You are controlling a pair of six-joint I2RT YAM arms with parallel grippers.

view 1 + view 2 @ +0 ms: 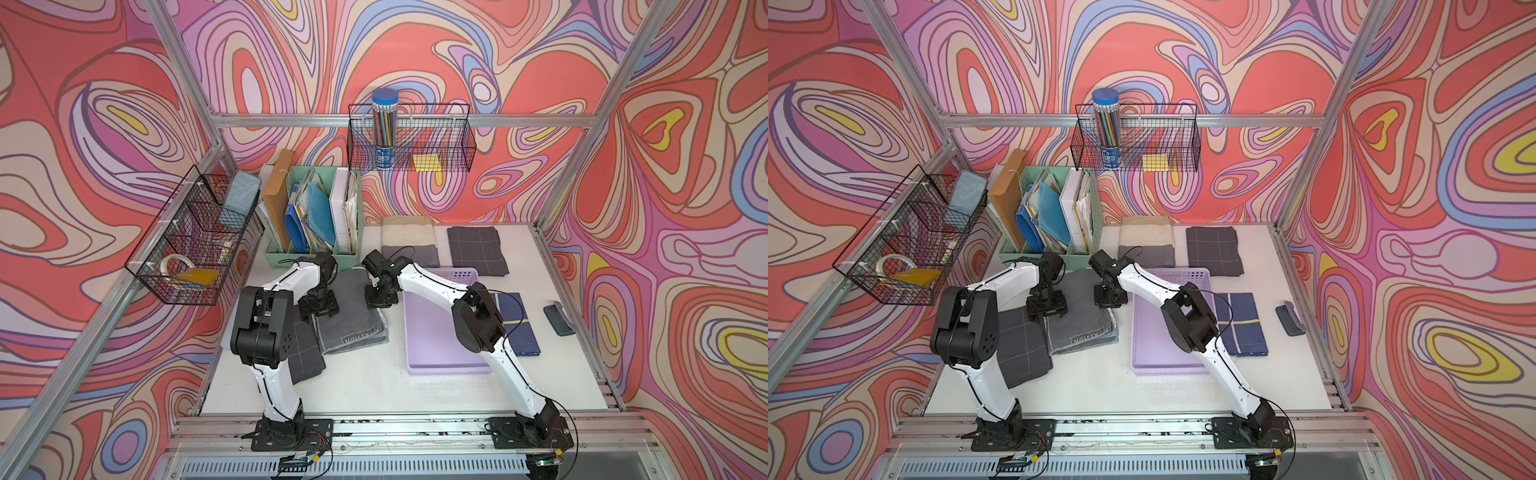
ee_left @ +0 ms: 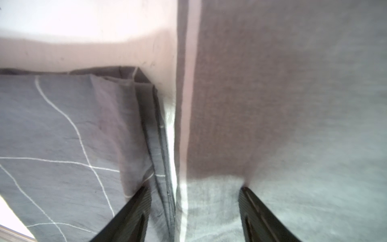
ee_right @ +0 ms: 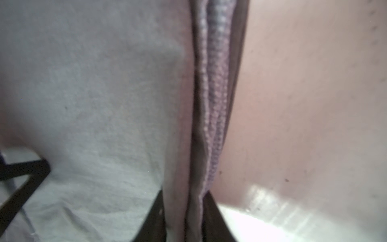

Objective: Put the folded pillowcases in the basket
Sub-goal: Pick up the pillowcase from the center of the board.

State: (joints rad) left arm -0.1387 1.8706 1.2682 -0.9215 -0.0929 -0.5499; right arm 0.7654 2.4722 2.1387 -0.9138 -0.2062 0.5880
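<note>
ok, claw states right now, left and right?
Left claw: open, straddling one edge of the grey pillowcase, holding nothing.
Right claw: closing on the opposite edge of the grey pillowcase.

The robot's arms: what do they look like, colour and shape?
The left arm and right arm have smooth white shells, bulky black joints and thin black cables alongside. The left gripper and right gripper are black.
</note>
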